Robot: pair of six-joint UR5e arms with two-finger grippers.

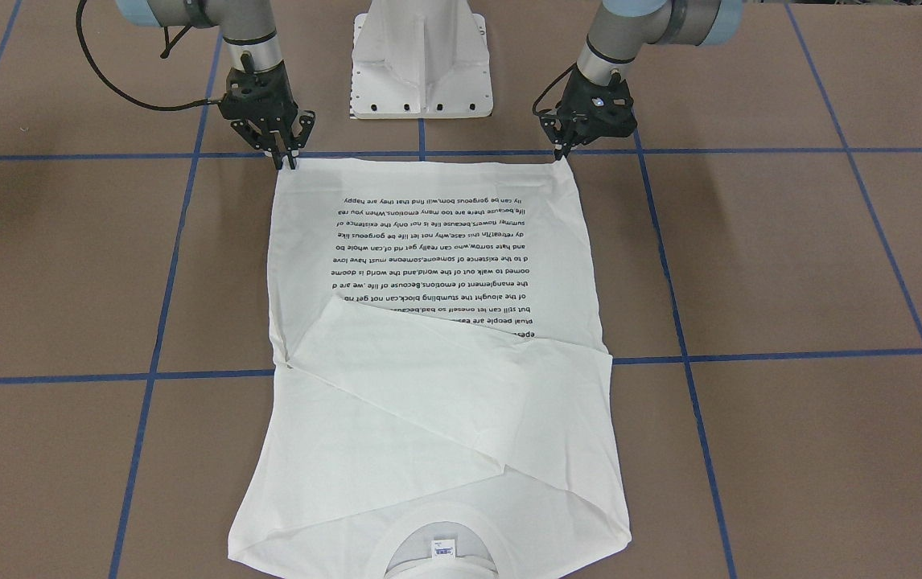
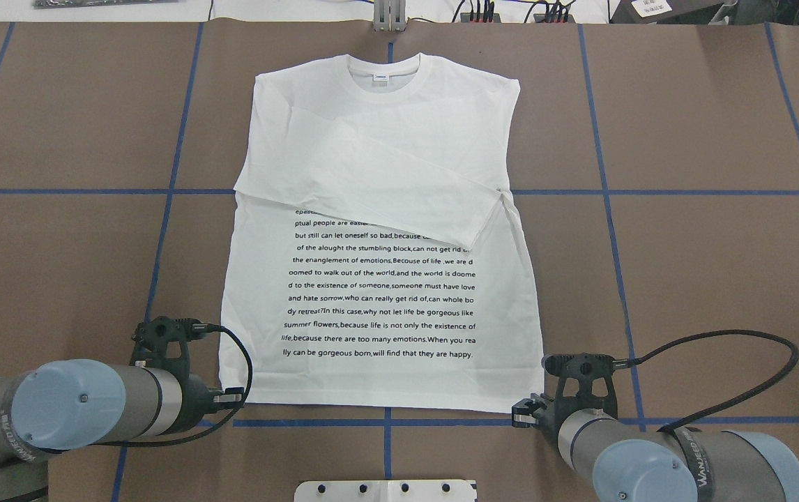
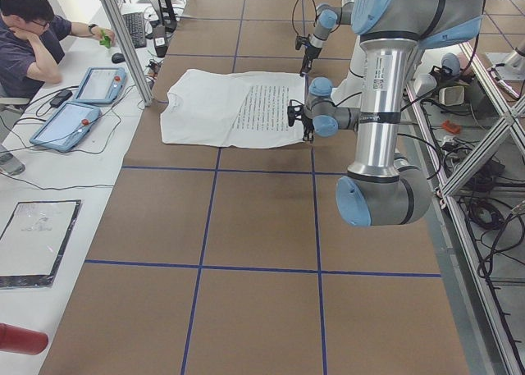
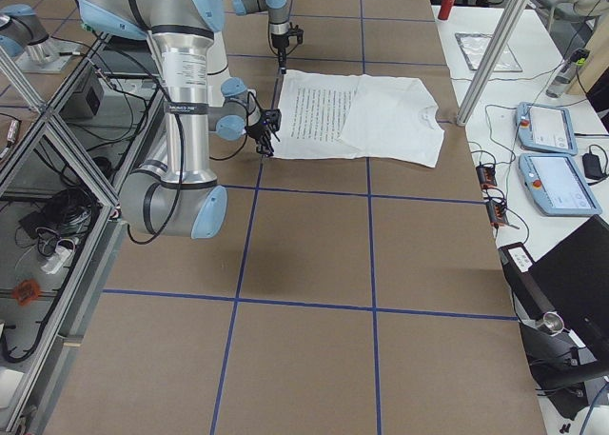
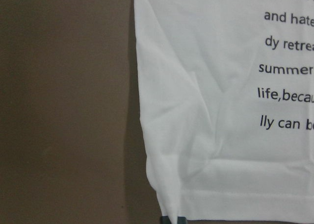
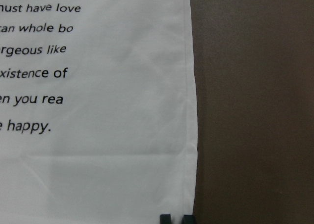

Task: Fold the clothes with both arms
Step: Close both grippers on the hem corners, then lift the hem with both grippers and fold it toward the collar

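My left pincer (image 1: 564,151) is drawn narrow, nipping one bottom corner, and my right pincer (image 1: 286,159) is still closing around the other bottom corner of the shirt (image 2: 385,293). It lies flat on the table (image 2: 685,279), print up, a sleeve (image 2: 406,188) folded across the chest, collar farthest from me

Folded sleeves (image 2: 406,188) hide the shirt's (image 2: 382,279) upper text lines; the neck label's (image 2: 380,79) print is too small to read.
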